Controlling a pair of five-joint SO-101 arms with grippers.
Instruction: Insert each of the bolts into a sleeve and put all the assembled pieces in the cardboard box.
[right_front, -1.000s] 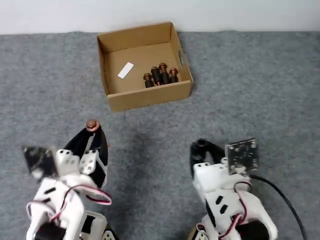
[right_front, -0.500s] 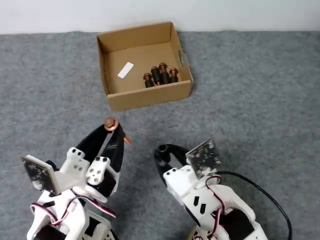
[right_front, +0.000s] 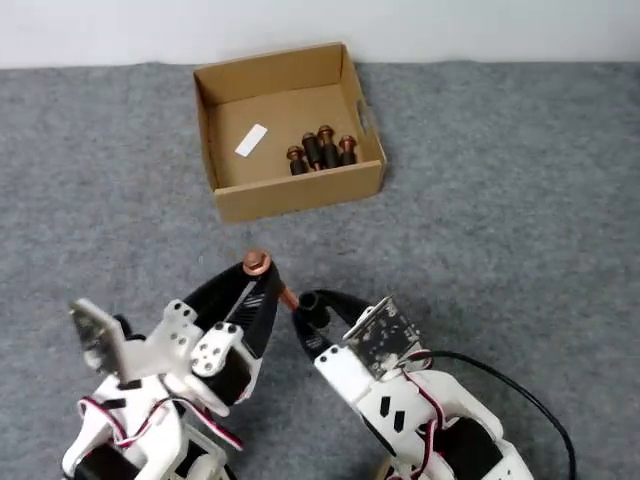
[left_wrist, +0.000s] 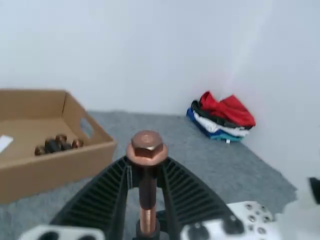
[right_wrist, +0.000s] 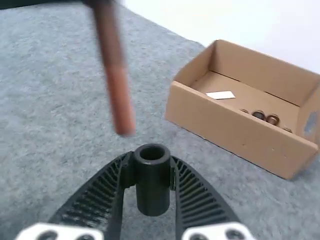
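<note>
My left gripper (right_front: 258, 282) is shut on a copper bolt (right_front: 257, 264) with a hex head, held above the carpet; in the left wrist view the bolt (left_wrist: 146, 185) stands between the black fingers (left_wrist: 111, 192). My right gripper (right_front: 312, 308) is shut on a black sleeve (right_front: 316, 311), close beside the bolt's lower end. In the right wrist view the sleeve (right_wrist: 151, 177) has its open hole facing up, and the bolt's tip (right_wrist: 116, 87) hangs just above and to one side of it. The cardboard box (right_front: 222, 195) at the back holds several assembled pieces (right_front: 321, 150).
A white paper slip (right_front: 251, 140) lies in the box. Grey carpet covers the table up to a white wall behind the box. A pile of folded cloth (left_wrist: 222, 116) lies by the wall in the left wrist view.
Both arms have swung toward each other over the carpet's middle. The bolt moved right and the sleeve moved left until they nearly meet.
</note>
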